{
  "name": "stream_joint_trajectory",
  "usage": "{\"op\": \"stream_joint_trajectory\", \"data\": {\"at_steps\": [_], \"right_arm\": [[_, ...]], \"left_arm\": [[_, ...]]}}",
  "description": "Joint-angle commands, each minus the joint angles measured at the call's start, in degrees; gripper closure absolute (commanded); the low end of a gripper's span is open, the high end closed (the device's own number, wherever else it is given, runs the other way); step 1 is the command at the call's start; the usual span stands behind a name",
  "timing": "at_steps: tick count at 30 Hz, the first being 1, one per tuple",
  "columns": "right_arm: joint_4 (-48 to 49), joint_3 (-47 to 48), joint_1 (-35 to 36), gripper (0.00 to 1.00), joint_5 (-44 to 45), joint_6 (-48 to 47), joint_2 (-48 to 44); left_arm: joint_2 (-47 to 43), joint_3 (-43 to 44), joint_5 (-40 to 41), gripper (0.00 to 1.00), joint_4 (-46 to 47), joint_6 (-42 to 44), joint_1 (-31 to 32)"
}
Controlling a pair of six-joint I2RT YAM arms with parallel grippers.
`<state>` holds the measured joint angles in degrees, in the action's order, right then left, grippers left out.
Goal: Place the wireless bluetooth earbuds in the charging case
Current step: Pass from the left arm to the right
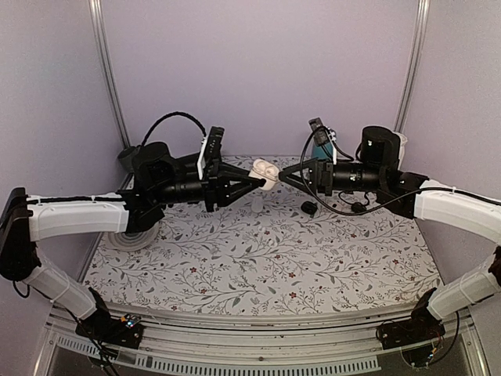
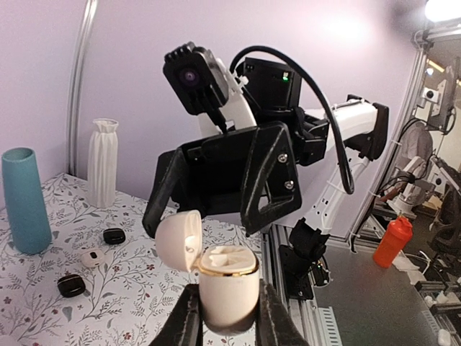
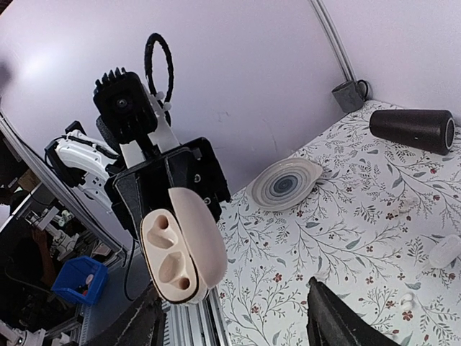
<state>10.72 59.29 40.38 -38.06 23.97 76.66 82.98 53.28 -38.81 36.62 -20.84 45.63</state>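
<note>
Over the flowered table (image 1: 258, 258), the left gripper (image 1: 253, 180) pinches the case (image 1: 266, 172). It is tilted, open mouth facing up. The right gripper (image 1: 284, 175) stands wide, empty.

The charging case (image 1: 264, 173) sat between the fingers of my left gripper (image 1: 257, 178), above the far middle of the surface (image 1: 258, 266); my right gripper (image 1: 283, 175) stood just right of it. A cup (image 1: 321, 147) stood behind at the far edge; a plate (image 1: 129, 237) lay at the left edge.
</note>
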Motion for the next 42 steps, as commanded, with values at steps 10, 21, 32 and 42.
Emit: {"op": "stream_joint_trajectory", "data": {"at_steps": [10,21,32,42], "right_arm": [[21.2,-8.6,2.7,0.33,7.0,7.3,-2.1],[34.8,-9.6,7.4,0.37,8.2,4.6,1.7],[35.4,-3.7,8.2,0.49,4.5,7.4,6.8],[36.4,-1.5,9.7,0.56,3.4,8.6,8.2]], "left_arm": [[-4.2,-5.2,4.7,1.00,10.6,-3.0,-1.6],[-3.9,-5.1,3.4,1.00,16.5,-8.4,-1.5],[-2.4,-4.3,2.3,1.00,21.0,-12.0,-1.4],[-0.8,-2.9,2.0,1.00,21.6,-12.9,-0.8]]}}
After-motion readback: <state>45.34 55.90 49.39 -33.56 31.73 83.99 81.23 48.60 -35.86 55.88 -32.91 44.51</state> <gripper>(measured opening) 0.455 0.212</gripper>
